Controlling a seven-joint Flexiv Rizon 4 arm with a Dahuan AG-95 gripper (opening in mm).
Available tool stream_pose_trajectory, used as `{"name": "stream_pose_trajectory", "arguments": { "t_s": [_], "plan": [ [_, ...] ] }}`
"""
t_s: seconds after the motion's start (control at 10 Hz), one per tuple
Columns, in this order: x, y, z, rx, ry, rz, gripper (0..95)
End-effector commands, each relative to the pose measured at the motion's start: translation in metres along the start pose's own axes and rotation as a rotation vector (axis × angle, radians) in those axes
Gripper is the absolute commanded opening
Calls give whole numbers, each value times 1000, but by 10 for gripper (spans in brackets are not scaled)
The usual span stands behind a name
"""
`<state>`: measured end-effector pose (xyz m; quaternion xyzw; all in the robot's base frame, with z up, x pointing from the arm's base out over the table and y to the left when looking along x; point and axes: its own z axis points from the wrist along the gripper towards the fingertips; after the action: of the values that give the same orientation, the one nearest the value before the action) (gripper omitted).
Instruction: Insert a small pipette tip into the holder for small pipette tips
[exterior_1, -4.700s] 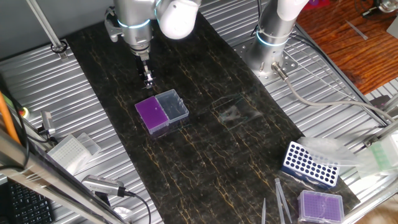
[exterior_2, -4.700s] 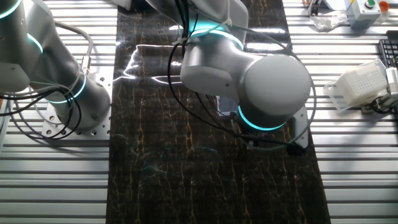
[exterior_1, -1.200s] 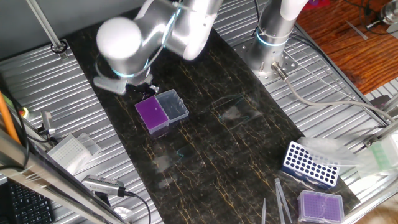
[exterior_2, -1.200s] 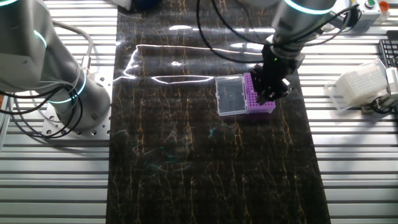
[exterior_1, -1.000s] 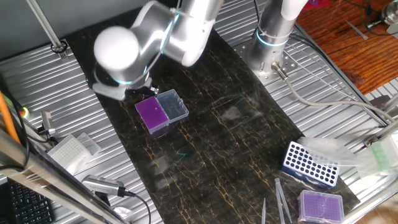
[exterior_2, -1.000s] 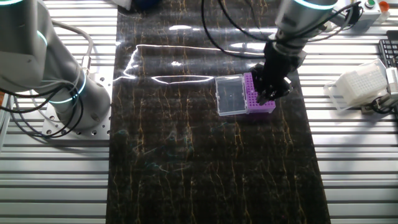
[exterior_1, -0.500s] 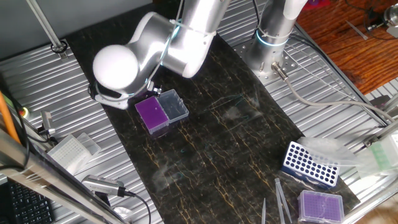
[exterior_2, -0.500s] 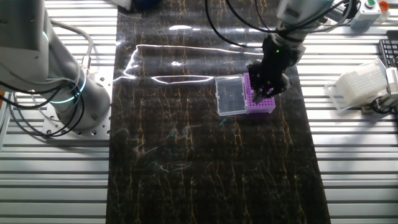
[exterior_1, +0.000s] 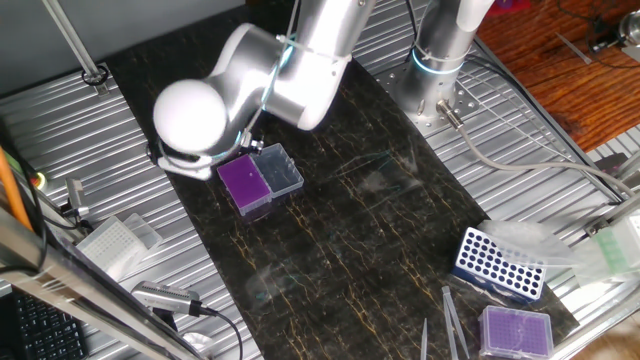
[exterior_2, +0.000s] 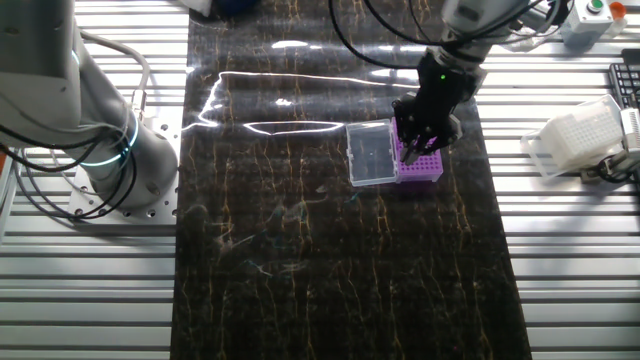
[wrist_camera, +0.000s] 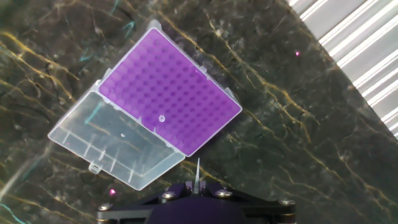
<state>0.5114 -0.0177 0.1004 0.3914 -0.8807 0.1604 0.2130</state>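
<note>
I'm hovering over the holder for small pipette tips (wrist_camera: 170, 100) now, and the hand view gives me the best read. The gripper (wrist_camera: 196, 186) sits at the bottom edge of that view with a small pipette tip (wrist_camera: 197, 169) pinched between its fingers, thin end pointing away from the camera and down toward the counter (wrist_camera: 298, 149). The tip's end shows just outside the near corner of the vivid purple grid, not over a hole yet. The clear lid (wrist_camera: 115, 148) lies folded open, ahead and to the left of the gripper, flat on the dark surface.

From the other fixed view, the gripper (exterior_2: 420, 140) hangs right above the holder (exterior_2: 415, 160), close to it, though I cannot tell how much of a gap remains. In the one fixed view the arm's big joint hides the fingers, and only the holder (exterior_1: 243, 182) and its lid (exterior_1: 278, 170) show.

I judge this as the alignment step: tip in hand, insertion not yet made. One spot near the grid's middle looks pale, maybe a tip already seated. Next I need a small nudge forward to bring the tip over an open hole, then a straight, gentle descent, keeping the tip upright so it doesn't catch the grid.
</note>
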Motion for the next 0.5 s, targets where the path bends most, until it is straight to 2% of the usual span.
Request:
{"name": "stream_pose_trajectory", "arguments": {
  "t_s": [0.1, 0.2, 0.5],
  "plan": [
    [2, 2, 2, 10, 36, -15, 0],
    [3, 3, 2, 19, 60, -23, 0],
    [3, 3, 2, 38, 96, -28, 0]
  ]
}}
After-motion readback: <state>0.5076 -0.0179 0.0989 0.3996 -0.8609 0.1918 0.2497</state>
